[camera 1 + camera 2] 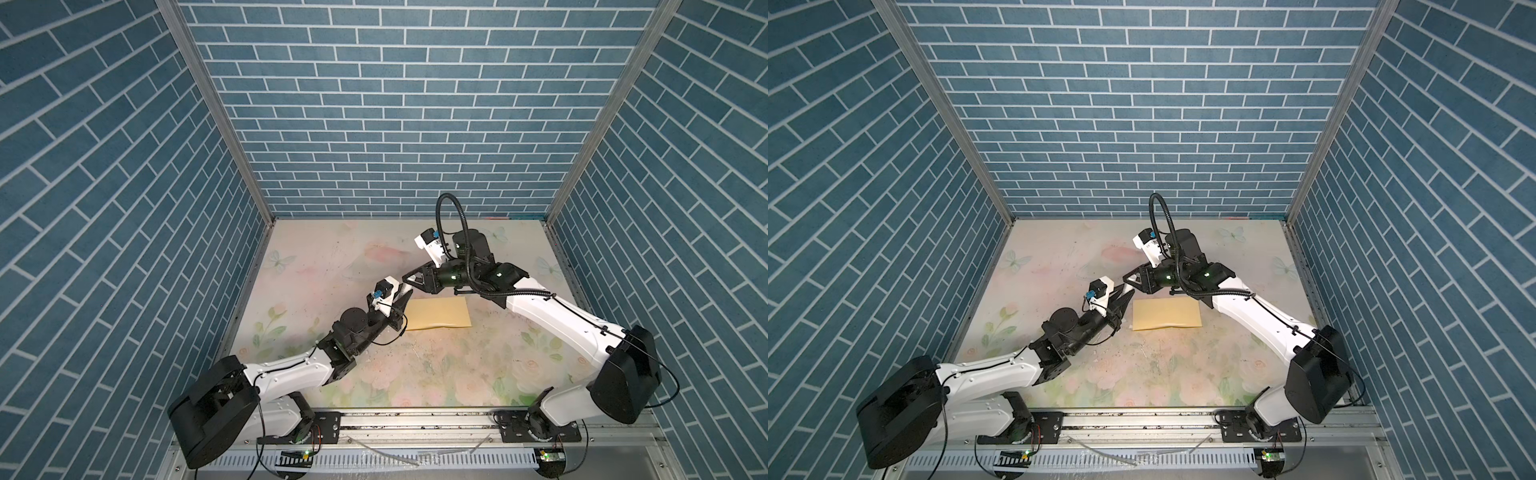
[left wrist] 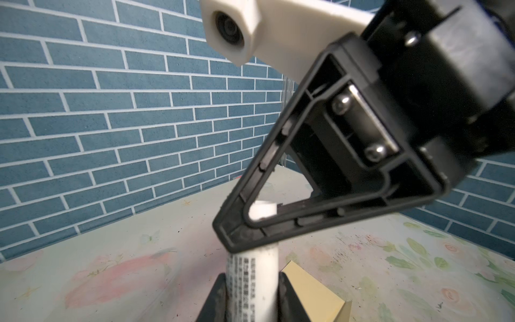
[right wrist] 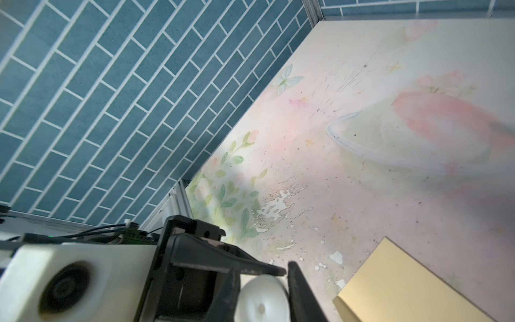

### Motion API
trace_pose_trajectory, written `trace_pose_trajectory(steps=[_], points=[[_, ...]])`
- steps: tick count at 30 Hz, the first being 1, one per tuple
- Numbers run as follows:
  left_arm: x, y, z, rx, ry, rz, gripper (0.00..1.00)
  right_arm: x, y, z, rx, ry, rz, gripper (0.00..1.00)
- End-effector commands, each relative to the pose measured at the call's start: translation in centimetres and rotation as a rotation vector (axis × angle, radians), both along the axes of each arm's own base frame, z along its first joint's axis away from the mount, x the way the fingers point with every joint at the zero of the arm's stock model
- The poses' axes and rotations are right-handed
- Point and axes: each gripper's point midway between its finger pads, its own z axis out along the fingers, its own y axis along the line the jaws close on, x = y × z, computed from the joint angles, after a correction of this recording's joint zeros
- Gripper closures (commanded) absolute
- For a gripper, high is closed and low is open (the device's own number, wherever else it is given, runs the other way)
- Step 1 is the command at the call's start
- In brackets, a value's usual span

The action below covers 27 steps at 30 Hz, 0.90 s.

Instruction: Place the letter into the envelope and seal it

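The mustard-yellow envelope (image 1: 438, 313) (image 1: 1167, 314) lies flat on the flowered table, its flap not distinguishable. The letter is not visible in any view. Just left of the envelope's left end, my left gripper (image 1: 404, 294) (image 1: 1126, 294) (image 2: 250, 281) is shut on a white glue stick (image 2: 252, 267) printed with small text. My right gripper (image 1: 406, 279) (image 1: 1126, 280) (image 3: 263, 281) meets it tip to tip from the right, shut on the stick's round white cap (image 3: 262, 301). One corner of the envelope (image 2: 315, 295) (image 3: 412, 287) shows beside each gripper.
Blue brick-pattern walls close in the table on three sides. The table's print is flaked in patches (image 3: 276, 206). A metal rail (image 1: 415, 419) with the arm bases runs along the front edge.
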Motion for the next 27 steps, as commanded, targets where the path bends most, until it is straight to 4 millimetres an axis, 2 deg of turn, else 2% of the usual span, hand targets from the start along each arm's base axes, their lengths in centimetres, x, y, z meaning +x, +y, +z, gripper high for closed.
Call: trace_pose_trajectory(steps=[1, 5, 8, 11, 14, 17, 20, 27], points=[[0.0, -0.2, 1.6, -0.028, -0.028, 0.001, 1.00, -0.4, 1.0, 2.2, 0.040, -0.028, 0.036, 0.82], [0.1, -0.2, 1.4, -0.024, -0.017, 0.003, 1.00, -0.3, 1.0, 2.3, 0.039, -0.035, 0.036, 0.88], [0.2, -0.3, 1.1, -0.016, -0.001, 0.003, 0.88, -0.2, 0.8, 2.3, 0.030, -0.050, 0.028, 0.90], [0.1, -0.4, 0.8, -0.015, 0.016, -0.005, 0.70, -0.1, 0.6, 2.4, 0.012, -0.074, 0.025, 0.91], [-0.2, -0.5, 0.6, -0.009, 0.038, -0.024, 0.56, -0.2, 0.1, 2.2, -0.031, -0.108, 0.035, 0.91], [-0.9, -0.8, 0.6, 0.011, 0.064, -0.077, 0.45, -0.2, -0.3, 2.0, -0.082, -0.152, 0.053, 0.91], [-1.5, -0.8, 0.9, 0.009, 0.105, -0.133, 0.40, -0.5, -0.8, 1.9, -0.132, -0.200, 0.091, 0.92], [-3.4, -0.6, 2.1, -0.030, 0.164, -0.297, 0.38, -0.8, -1.4, 1.5, -0.222, -0.269, 0.162, 0.94]])
